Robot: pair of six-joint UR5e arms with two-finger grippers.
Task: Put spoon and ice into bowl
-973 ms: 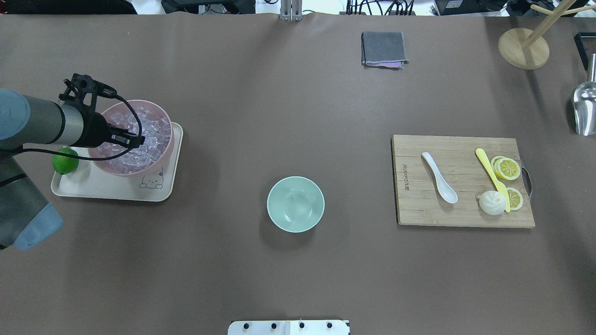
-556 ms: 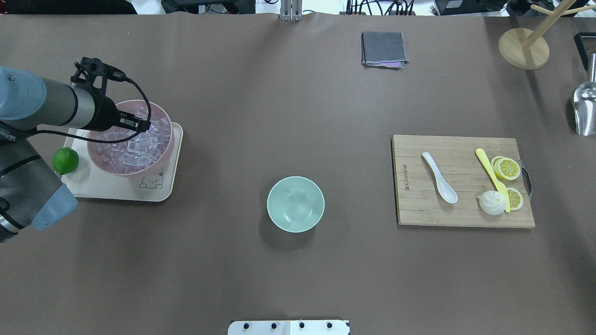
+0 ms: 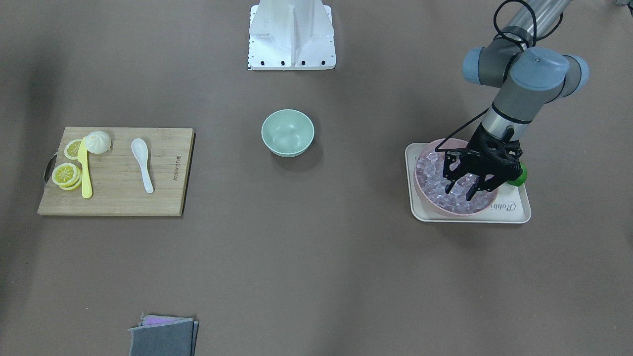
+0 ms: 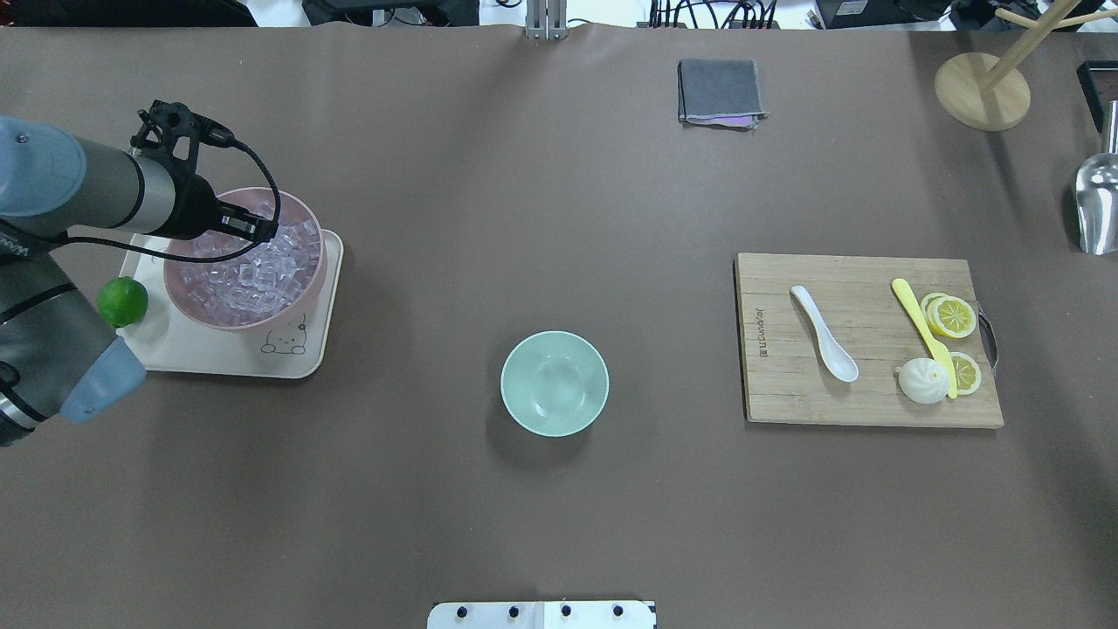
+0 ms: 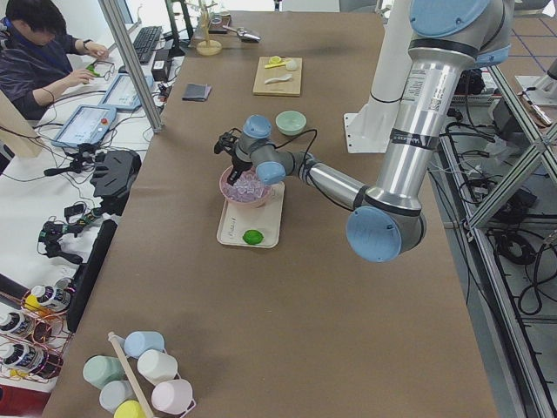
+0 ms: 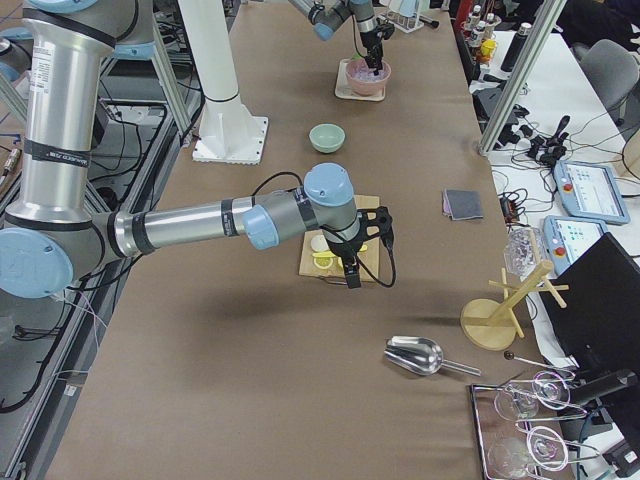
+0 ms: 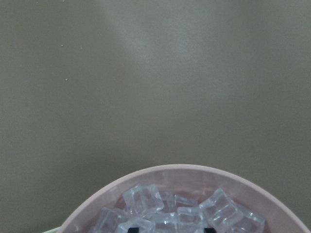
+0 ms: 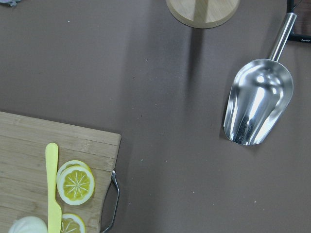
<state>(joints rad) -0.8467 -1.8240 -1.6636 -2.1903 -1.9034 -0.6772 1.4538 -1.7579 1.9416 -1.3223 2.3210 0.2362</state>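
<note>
Now, L gripper (image 3: 460, 193) half open over ice (image 3: 430, 170), maybe touching it

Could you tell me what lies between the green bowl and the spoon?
In the overhead view, only bare table and then a strip of the cutting board under the spoon.
</note>
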